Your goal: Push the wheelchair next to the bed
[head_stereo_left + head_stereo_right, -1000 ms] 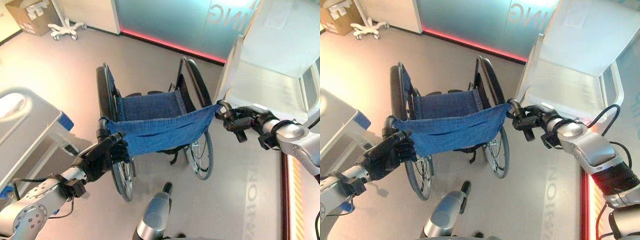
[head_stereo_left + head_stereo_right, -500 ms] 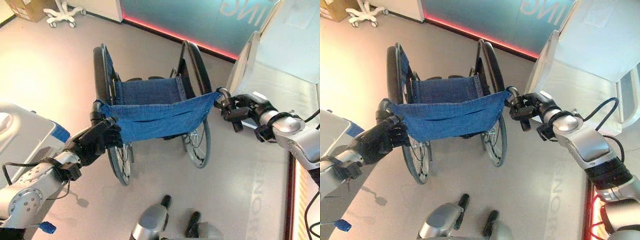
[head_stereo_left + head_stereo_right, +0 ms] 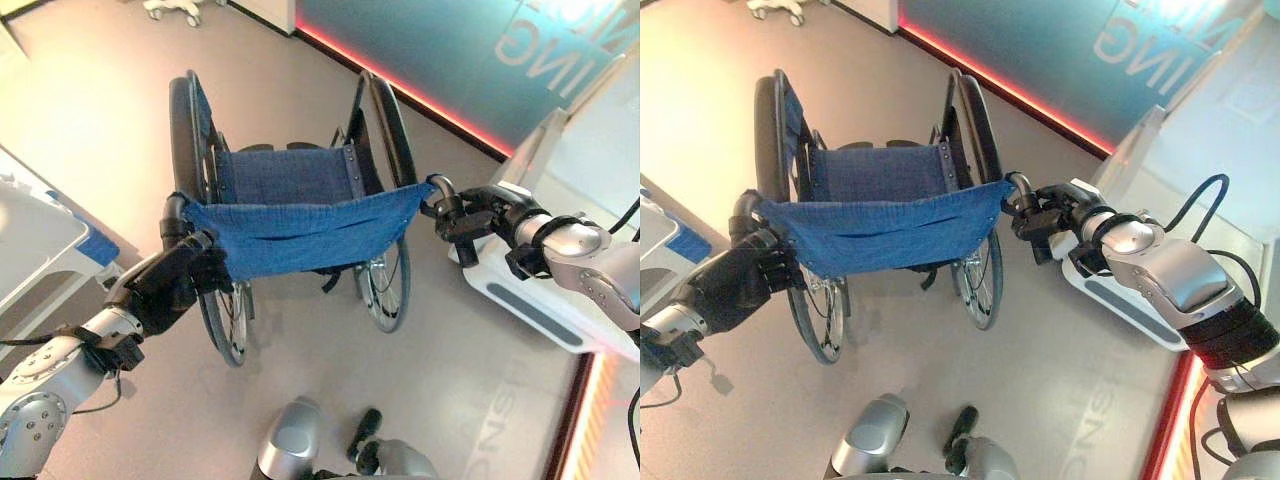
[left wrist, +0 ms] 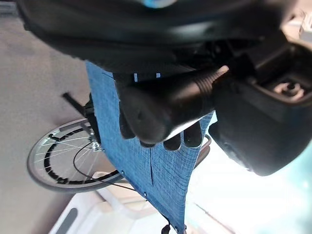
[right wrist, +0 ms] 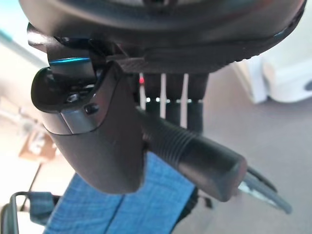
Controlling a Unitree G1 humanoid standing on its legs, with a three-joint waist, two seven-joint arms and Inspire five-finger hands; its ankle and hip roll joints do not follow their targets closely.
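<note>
Both arms reach forward: the left hand and the right hand are each curled round a wheelchair push handle.

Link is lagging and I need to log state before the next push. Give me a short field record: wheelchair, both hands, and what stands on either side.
wheelchair: upright on the floor, blue seat and backrest, back toward the robot
left hand: curled round the left push handle
right hand: curled round the right push handle
left side: edge of a bed, apart from the wheelchair
right side: white bed, beside the right wheel
</note>
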